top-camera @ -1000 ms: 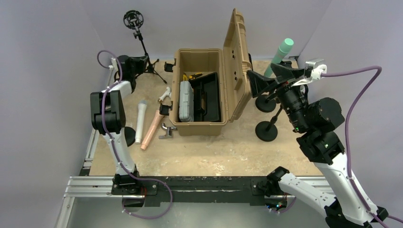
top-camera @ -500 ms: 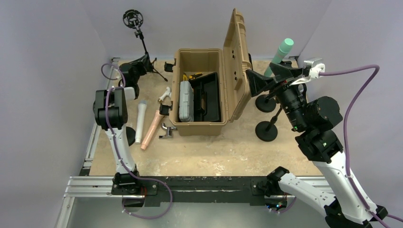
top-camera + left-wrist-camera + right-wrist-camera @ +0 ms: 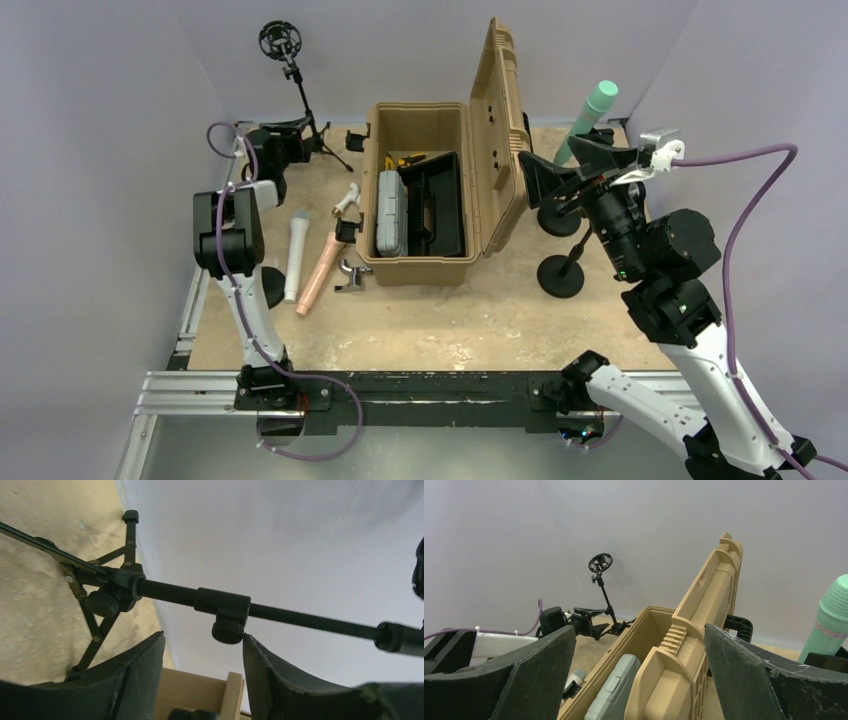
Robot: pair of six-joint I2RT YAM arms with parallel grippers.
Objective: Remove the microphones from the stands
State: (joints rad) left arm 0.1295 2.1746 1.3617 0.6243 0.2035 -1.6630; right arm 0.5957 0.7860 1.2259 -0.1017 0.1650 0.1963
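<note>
Green microphone [image 3: 597, 107], just beyond right claw [image 3: 568, 163], jaws spread wide

Far-left corner: tripod stand [image 3: 300, 105].
Far middle: toolbox [image 3: 420, 270].
Left of toolbox: first loose microphone [image 3: 297, 255], second loose microphone [image 3: 320, 272] just beside it.
Right of toolbox: front stand [image 3: 560, 277], rear stand [image 3: 556, 218] behind it.
Far-right corner: upright microphone [image 3: 592, 112].

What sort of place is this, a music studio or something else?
Probably a robotics test bench, not a studio: the left arm and right arm are bolted to a metal frame, plain walls box in the table, and a toolbox, green microphone and tripod stand look like props.
</note>
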